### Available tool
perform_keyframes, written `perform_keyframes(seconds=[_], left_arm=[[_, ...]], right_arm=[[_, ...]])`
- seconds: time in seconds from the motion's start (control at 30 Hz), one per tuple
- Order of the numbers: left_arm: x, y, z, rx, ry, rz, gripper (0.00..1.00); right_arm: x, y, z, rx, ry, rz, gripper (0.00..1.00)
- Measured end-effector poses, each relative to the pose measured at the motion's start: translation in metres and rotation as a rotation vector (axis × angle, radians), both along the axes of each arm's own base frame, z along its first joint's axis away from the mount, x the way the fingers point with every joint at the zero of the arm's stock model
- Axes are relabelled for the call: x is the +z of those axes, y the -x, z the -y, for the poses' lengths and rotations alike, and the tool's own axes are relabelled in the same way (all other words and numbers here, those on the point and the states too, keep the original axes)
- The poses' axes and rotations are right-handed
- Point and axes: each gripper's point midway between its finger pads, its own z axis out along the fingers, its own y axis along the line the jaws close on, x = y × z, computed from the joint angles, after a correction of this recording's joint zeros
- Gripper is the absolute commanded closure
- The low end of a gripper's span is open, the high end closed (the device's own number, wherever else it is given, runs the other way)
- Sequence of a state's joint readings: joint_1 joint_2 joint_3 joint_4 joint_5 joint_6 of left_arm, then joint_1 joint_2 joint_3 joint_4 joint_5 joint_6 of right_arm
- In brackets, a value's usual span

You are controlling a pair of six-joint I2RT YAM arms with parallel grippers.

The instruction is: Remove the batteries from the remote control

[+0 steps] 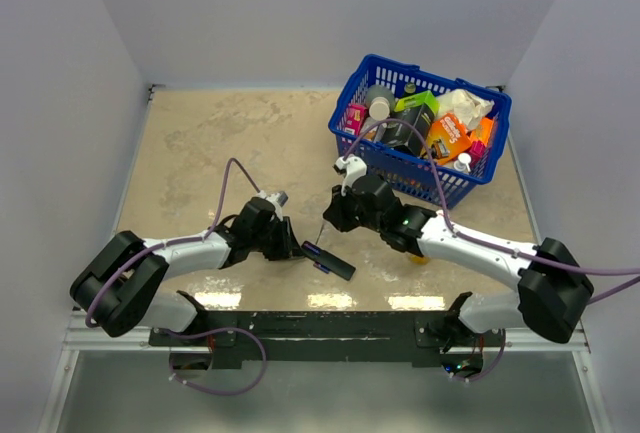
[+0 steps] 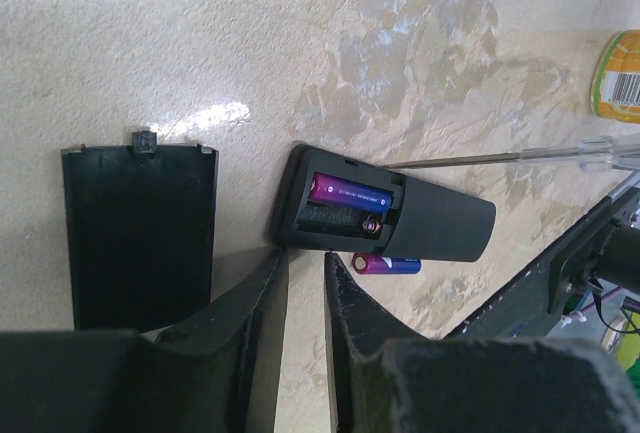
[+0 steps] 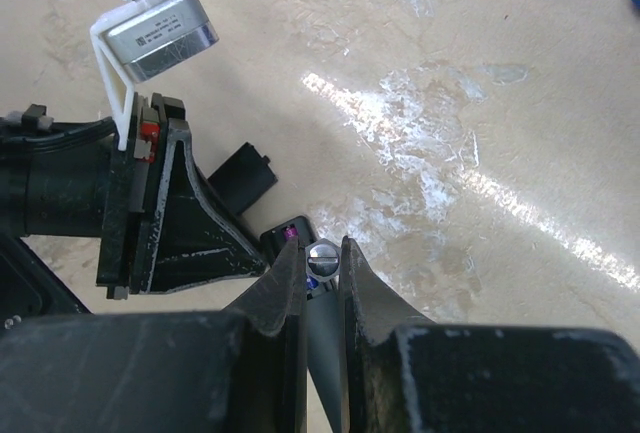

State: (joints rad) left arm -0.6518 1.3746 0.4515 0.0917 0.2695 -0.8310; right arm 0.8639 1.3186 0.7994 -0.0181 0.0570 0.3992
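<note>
The black remote control (image 2: 440, 223) lies on the table with its compartment open. One purplish battery (image 2: 350, 193) sits in the recess, and another battery (image 2: 386, 265) lies on the table against the remote's near side. My left gripper (image 2: 305, 258) rests just short of the remote's open end, its jaws slightly open with only table showing between them. My right gripper (image 3: 322, 248) is shut on a thin grey screwdriver (image 2: 500, 159) behind the remote (image 3: 290, 231). From above, the remote (image 1: 332, 262) lies between both grippers.
The detached black cover (image 2: 140, 238) lies flat to the left of the remote. A blue basket (image 1: 345, 133) full of packages stands at the back right. A yellow-green container (image 2: 622, 78) sits under the right arm.
</note>
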Motion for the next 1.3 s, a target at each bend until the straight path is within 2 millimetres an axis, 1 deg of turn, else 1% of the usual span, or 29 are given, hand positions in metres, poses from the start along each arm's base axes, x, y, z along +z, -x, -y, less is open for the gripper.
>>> perform_keyframes(seconds=[0.27, 0.57, 0.73, 0.87, 1.07, 1.3], left_arm=[[0.0, 0.0, 0.001, -0.002, 0.0, 0.004, 0.75], [0.0, 0.0, 0.001, -0.002, 0.0, 0.004, 0.75], [0.0, 0.0, 0.001, -0.002, 0.0, 0.005, 0.75], [0.0, 0.0, 0.001, -0.002, 0.0, 0.004, 0.75], [0.0, 0.0, 0.001, -0.002, 0.0, 0.004, 0.75], [0.0, 0.0, 0.001, -0.002, 0.0, 0.004, 0.75]], right_arm=[[0.011, 0.001, 0.002, -0.003, -0.013, 0.013, 1.0], [0.011, 0.002, 0.0, 0.001, -0.022, 0.005, 1.0], [0.013, 0.003, -0.004, 0.008, -0.043, -0.005, 1.0], [0.01, 0.003, -0.006, 0.007, -0.046, -0.012, 1.0], [-0.001, 0.004, -0.004, 0.004, -0.027, -0.027, 1.0], [-0.001, 0.004, -0.004, 0.003, -0.026, -0.026, 1.0]])
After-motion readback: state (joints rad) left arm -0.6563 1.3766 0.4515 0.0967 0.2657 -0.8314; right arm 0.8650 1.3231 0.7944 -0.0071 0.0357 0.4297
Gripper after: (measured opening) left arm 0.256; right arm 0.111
